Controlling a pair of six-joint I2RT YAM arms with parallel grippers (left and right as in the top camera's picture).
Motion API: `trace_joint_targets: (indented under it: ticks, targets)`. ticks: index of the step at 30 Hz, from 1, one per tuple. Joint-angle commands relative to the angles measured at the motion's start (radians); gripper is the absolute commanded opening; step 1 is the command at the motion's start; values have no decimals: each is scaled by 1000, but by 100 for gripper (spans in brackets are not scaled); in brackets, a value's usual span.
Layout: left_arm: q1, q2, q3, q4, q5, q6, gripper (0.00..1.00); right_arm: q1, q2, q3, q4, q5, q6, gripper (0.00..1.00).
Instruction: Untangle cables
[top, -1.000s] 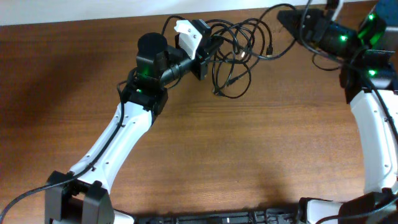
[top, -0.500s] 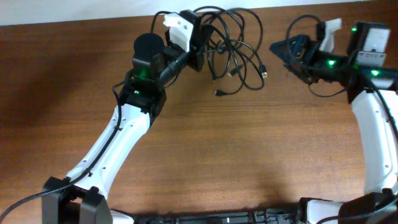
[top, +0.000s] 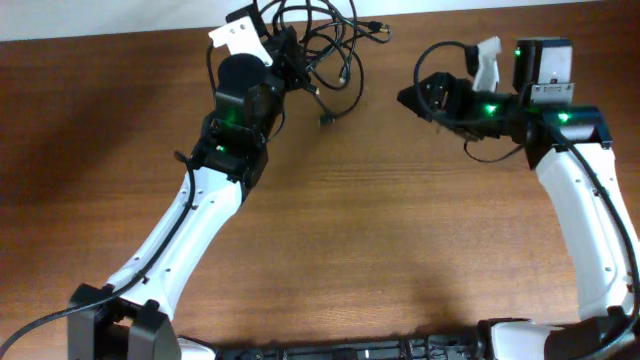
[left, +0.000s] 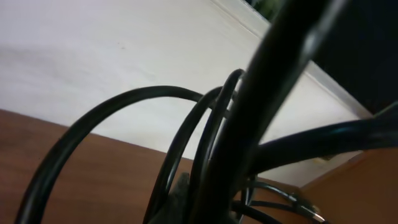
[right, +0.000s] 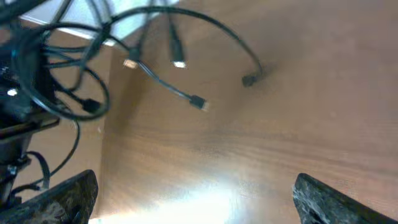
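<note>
so my right gripper (top: 410, 97) just let go of the strand it was tugging. its jaws are spread wide and empty now, well apart from the cables (top: 325, 35), which my left gripper (top: 283, 52), jaws pinched on them, has dragged to the far edge of the table (top: 400, 250). it's still one clump, so i probably need a fresh grab. i count four loose plug ends (right: 199, 103) but can't tell how many cords.
</note>
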Motion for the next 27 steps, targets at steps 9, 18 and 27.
trace_joint_targets:
  ticks: [9,18,27]
  targets:
    - [-179,-32,7,16,77,-69,0,182,-9,5,266,102,-109,70]
    - [-95,-32,6,9,-282,-50,0,161,-68,5,254,-142,-181,4]
    - [87,-32,6,14,-365,-70,0,161,-239,5,208,-171,-233,4]
